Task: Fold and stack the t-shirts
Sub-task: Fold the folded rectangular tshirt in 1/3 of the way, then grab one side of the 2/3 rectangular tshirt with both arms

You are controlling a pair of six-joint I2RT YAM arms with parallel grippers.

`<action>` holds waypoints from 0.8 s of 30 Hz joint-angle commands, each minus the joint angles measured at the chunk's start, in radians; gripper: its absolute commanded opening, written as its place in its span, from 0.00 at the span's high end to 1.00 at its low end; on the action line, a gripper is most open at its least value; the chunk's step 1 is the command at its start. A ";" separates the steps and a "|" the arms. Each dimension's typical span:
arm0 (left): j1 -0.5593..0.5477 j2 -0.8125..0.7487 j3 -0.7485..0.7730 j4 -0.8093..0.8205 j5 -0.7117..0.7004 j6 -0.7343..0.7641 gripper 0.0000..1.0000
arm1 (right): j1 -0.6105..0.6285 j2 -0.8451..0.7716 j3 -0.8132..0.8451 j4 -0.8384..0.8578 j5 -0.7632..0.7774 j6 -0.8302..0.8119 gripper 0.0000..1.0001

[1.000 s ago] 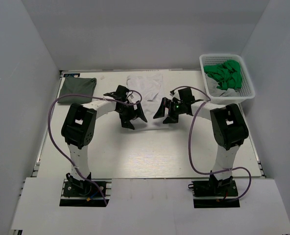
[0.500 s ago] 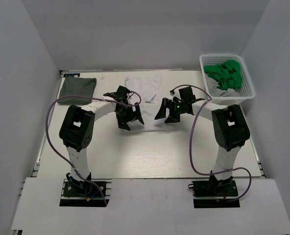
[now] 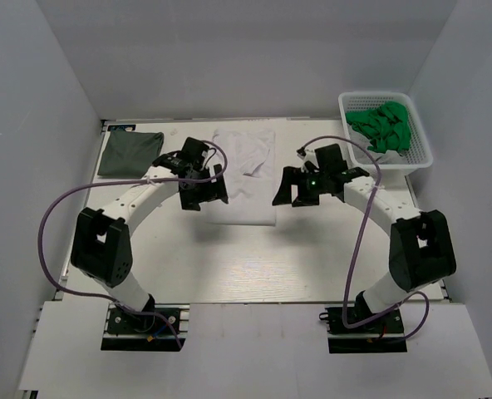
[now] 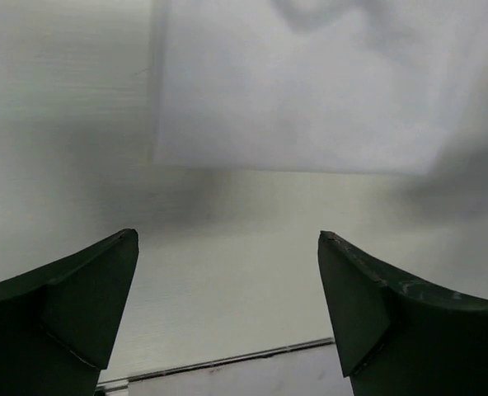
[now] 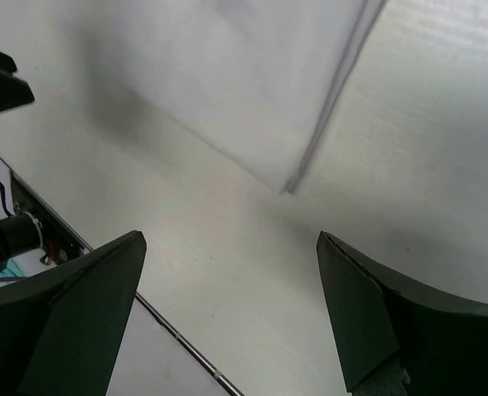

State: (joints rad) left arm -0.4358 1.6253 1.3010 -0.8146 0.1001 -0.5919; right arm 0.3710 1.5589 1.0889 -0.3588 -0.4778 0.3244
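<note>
Top external: left pincer (image 3: 204, 198), right pincer (image 3: 290, 196) spread, empty, flanking white t-shirt (image 3: 244, 179).
Risk: we catch one layer only; fold skews.

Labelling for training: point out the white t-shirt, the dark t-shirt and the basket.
white t-shirt (image 3: 246, 184): top view, cloth centre.
dark t-shirt (image 3: 130, 153): top view, folded centre.
basket (image 3: 404, 166): top view, front rim.

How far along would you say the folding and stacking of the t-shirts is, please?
Done: the dark grey-green t-shirt lies folded at the far left corner of the table. In hand: nothing is held; the left claw and right claw hover open on either side of the white t-shirt, which lies flat. Left: folding the white one and stacking the two.
</note>
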 commanded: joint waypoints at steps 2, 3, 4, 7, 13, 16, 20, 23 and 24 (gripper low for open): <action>0.008 0.062 -0.054 -0.067 -0.138 -0.029 0.00 | 0.045 0.035 -0.060 -0.008 0.002 0.051 0.10; 0.008 0.062 -0.066 -0.048 -0.138 -0.029 0.00 | 0.046 0.064 -0.061 0.007 -0.014 0.064 0.10; 0.008 0.076 -0.066 -0.034 -0.125 -0.029 0.00 | 0.064 0.078 -0.057 0.017 -0.018 0.071 0.10; 0.017 0.099 -0.075 0.006 -0.114 -0.039 0.00 | 0.091 0.135 -0.034 0.026 0.005 0.107 0.10; 0.026 0.163 -0.086 0.055 -0.083 -0.039 0.00 | 0.112 0.219 -0.015 0.023 0.059 0.133 0.10; 0.035 0.188 -0.106 0.101 -0.030 -0.039 0.05 | 0.112 0.248 -0.029 0.032 0.056 0.156 0.10; 0.035 0.212 -0.124 0.121 0.012 -0.029 0.15 | 0.117 0.253 -0.063 0.090 0.059 0.194 0.10; 0.045 0.212 -0.149 0.143 0.023 -0.020 0.24 | 0.114 0.271 -0.043 0.093 0.062 0.197 0.10; 0.045 0.212 -0.163 0.143 0.033 -0.020 0.27 | 0.114 0.280 -0.037 0.093 0.062 0.197 0.14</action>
State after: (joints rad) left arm -0.3962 1.8362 1.1835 -0.7208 0.0872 -0.6197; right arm 0.4801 1.7931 1.0439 -0.2916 -0.4545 0.5148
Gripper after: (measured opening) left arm 0.750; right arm 0.877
